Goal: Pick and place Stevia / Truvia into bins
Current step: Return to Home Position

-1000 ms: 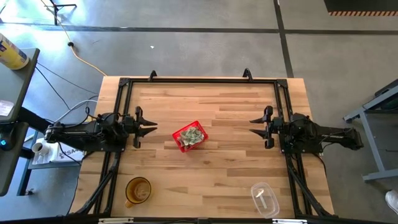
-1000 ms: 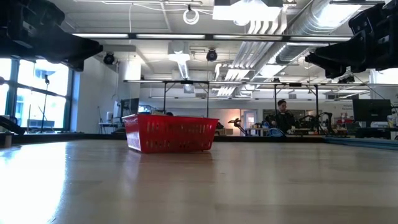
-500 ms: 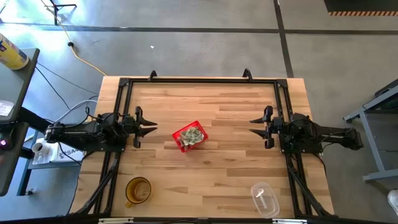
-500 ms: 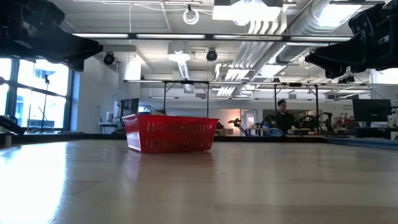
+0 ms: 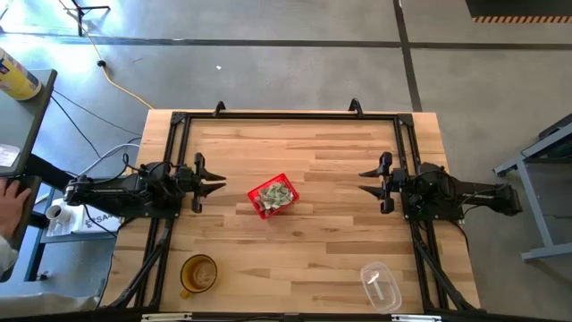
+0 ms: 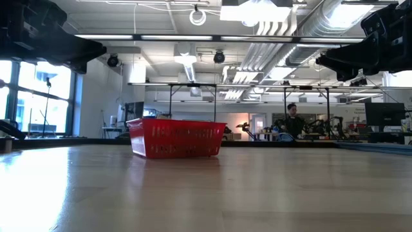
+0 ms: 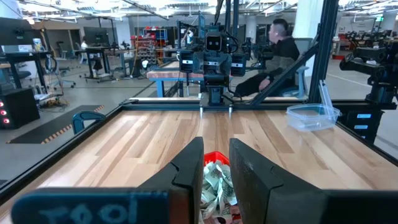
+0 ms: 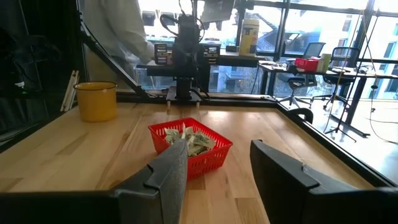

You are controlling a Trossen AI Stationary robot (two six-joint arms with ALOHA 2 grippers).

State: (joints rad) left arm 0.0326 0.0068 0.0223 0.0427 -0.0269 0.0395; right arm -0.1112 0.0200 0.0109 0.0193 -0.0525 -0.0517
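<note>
- The left gripper (image 5: 222, 187) sat raised at the left edge of the surface (image 5: 331, 241), well apart from the basket and pointing toward it. In the left wrist view its fingers were parted by a narrow gap and held nothing.
- The amber cup (image 5: 198, 274) stood near the front-left corner, apart from both arms.
- The red basket (image 5: 273, 198) rested at mid-surface, between the two grippers and touching neither.
- The sweetener packets (image 5: 278, 193) lay heaped inside the basket. We found no packet outside it in any view.
- The right gripper (image 5: 362, 187) sat raised at the right edge of the surface, facing the basket. In the right wrist view its fingers were partly open and empty.
- The clear cup (image 5: 381, 286) lay near the front-right corner, apart from the right arm.
- Step in hand: we judged the placing work to be finished and the arms to be at, or very close to, their rest pose.
- Next move: we judged that no further grasp was called for. Any remaining motion needed only to settle each arm at its own edge, with the fingers kept high enough to clear the basket rim and the two cups.
</note>
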